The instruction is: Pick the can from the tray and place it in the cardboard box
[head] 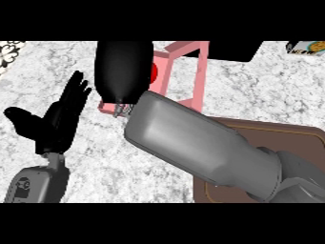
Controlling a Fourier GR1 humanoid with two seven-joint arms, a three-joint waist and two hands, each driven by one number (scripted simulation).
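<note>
Head view: right hand [123, 66] over pink box [197, 62], red can [154, 72] beneath.

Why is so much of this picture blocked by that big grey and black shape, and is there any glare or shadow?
Head view: the right forearm fills the middle because it is close to the camera, its black right hand covering part of the pink box; soft sheen on the grey shell, no harsh glare; no clear cast shadows on the marble counter; the left hand rests open at left.

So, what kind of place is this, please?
Probably a kitchen counter: a speckled stone-like countertop, a dark brown tray at the right, and a pink open box further back, partly hidden by the right hand.
</note>
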